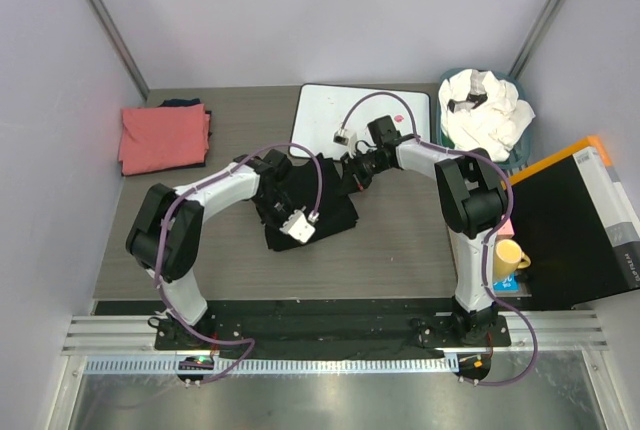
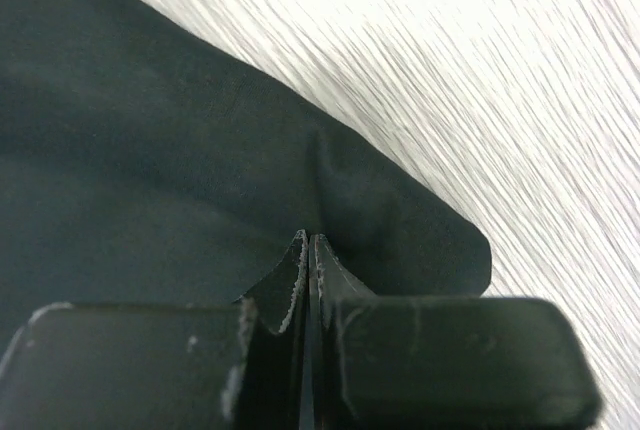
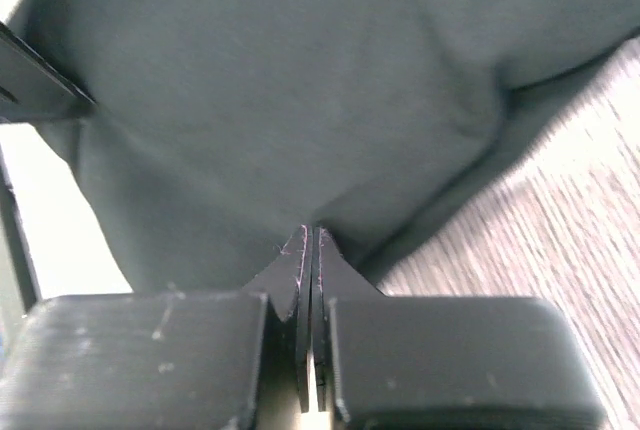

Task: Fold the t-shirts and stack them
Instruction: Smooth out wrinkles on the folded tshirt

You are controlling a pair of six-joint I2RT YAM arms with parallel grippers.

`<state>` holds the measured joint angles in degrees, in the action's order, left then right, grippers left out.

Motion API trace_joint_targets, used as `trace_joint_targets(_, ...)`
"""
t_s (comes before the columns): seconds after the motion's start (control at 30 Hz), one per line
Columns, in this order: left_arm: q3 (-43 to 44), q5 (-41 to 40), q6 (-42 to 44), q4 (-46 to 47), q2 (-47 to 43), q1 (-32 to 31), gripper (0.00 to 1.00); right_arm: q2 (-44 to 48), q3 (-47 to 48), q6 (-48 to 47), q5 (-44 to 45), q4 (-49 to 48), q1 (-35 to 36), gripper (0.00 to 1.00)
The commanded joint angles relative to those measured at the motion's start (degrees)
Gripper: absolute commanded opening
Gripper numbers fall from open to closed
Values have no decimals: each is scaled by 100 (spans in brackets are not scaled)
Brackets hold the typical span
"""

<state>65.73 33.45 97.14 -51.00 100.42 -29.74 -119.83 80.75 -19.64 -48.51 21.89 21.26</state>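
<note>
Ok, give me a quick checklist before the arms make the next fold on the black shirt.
1. Left fingers shut on black cloth t-shirt's edge: ok.
2. Right fingers shut on the same shirt: ok.
3. Shirt lying flat: cannot tell, partly hidden.
4. Shirt clear of white black-rimmed board: cannot tell, cloth hides part of its rim.
5. Coral-pink folded t-shirt at far left, top free: ok.
</note>
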Motion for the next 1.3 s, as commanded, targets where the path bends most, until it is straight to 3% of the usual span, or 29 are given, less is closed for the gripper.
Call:
trace_joint_targets(0.0,177,-585,358,-946,65,196,0,100,-15,-119,438,-9,-60,1)
trace_joint_targets(0.2,274,-1226,604,-1491,259,328,0,109,37,3,843,-1,-43,1)
trace_joint_targets(0.37,63,-1289,359,-782,57,459,0,258,-7,337,931,-88,-25,1)
trace_joint_targets(0.47,10,-1052,104,-192,-207,591,0,407,2,732,966,-194,-7,16)
trace_joint_targets(0.5,1,-1025,-88,-17,-355,600,3,460,-7,829,932,-203,-16,34)
trace_joint_targets(0.57,-8,-859,-292,406,-549,609,18,557,-120,1233,739,-290,-16,50)
trace_joint_targets(0.6,-8,-797,-414,511,-637,609,18,653,-182,1408,668,-430,-25,61)
trace_joint_targets(0.67,-69,-595,-835,1150,-1041,548,23,741,-375,1881,563,-606,-25,68)
trace_joint_targets(0.73,-324,-664,-1458,1906,-1531,452,20,865,-489,1955,492,-765,-42,70)
trace_joint_targets(0.77,-403,-682,-1479,1979,-1726,347,23,900,-516,2077,483,-765,-34,70)
trace_joint_targets(0.8,-612,-647,-1496,2041,-1884,311,33,978,-525,2061,483,-748,-42,70)
trace_joint_targets(0.87,-1016,-682,-1593,2200,-2366,162,66,1032,-534,1999,474,-678,-51,70)
trace_joint_targets(0.93,-1299,-839,-1628,2104,-2649,-101,63,1076,-543,1999,474,-616,-69,70)
trace_joint_targets(0.97,-1587,-1067,-1698,2112,-2868,-216,85,1085,-552,2008,465,-607,-78,70)
trace_joint_targets(1.0,-1747,-1217,-1768,2199,-2992,-321,99,1085,-569,2060,422,-598,-86,71)
trace_joint_targets(1.27,-3213,-2904,-3103,3007,-3731,-1850,100,1155,-692,2500,342,-976,-227,70)
